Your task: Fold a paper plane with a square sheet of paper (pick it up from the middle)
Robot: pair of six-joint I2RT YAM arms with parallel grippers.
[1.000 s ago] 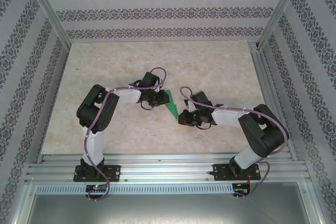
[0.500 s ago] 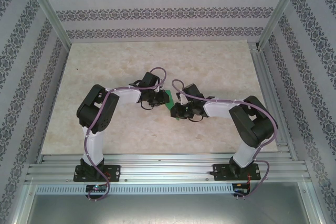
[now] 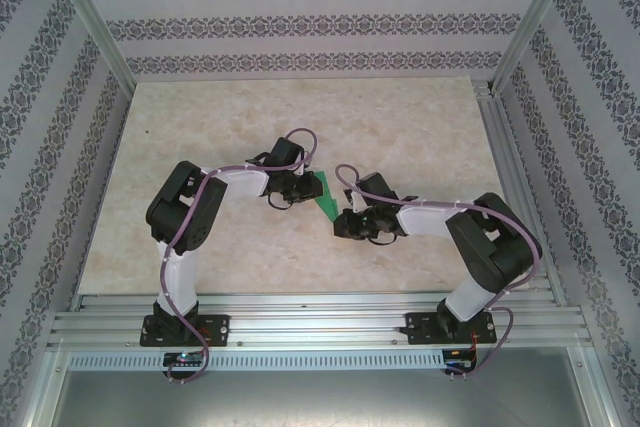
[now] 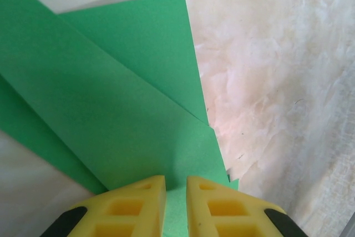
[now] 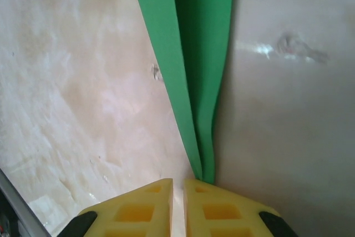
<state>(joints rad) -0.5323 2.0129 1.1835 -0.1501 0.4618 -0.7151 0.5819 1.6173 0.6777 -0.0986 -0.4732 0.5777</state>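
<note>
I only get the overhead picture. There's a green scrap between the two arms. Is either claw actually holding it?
Observer: Not that I can tell. The left wrist camera shows the left claw slightly open over the green paper; green fills the slit between its yellow fingers.
Operator: Is it just one flat sheet?
Observer: No. Up close it is layered, one flap folded over another, with a slanted edge running across.
Operator: And the other claw?
Observer: In its own camera the right claw has its fingers nearly together. The paper narrows to a point that ends at one fingertip, beside the slit. I can't tell whether it is pinched.
</note>
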